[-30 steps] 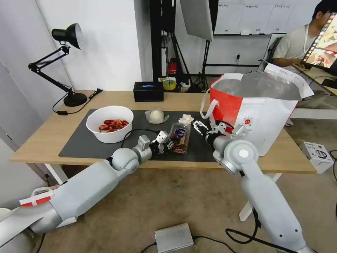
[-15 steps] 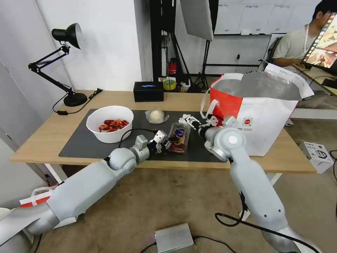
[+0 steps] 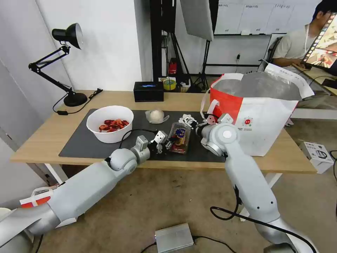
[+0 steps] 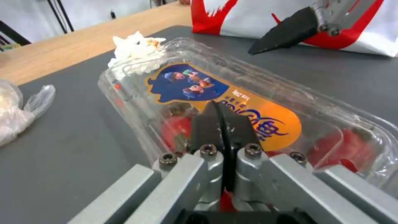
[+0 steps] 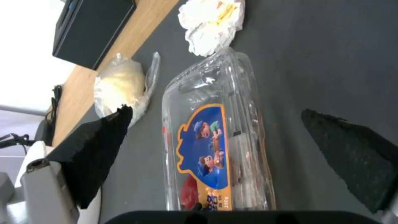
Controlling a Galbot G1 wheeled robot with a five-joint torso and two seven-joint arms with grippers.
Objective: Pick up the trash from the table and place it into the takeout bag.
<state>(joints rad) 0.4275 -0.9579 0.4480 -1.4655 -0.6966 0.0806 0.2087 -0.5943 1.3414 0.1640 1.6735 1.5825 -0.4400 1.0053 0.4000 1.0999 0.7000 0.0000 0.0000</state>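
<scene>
Two end effectors crowd one clamshell (image 3: 179, 137).
Left end effector (image 4: 222, 124), fingers together, noses the clamshell's left side on the surface (image 3: 105, 147); right end effector (image 5: 232, 149), fingers spread, straddles it. A shove could skid it aside, short of the bag (image 3: 266, 119) beyond.

Glossy clear plastic clamshell box (image 4: 232, 102)

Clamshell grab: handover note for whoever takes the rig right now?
Left gripper: shut, tips at the left side of the clamshell on the mat.
Right gripper: open, over the clamshell's far end, next to the tissue.
Bowl with shells, plastic wad and tissue all lie on the mat.
Bag stands open at the table's right end.
Done: no trash seen bagged.
Left: all four pieces.
</scene>
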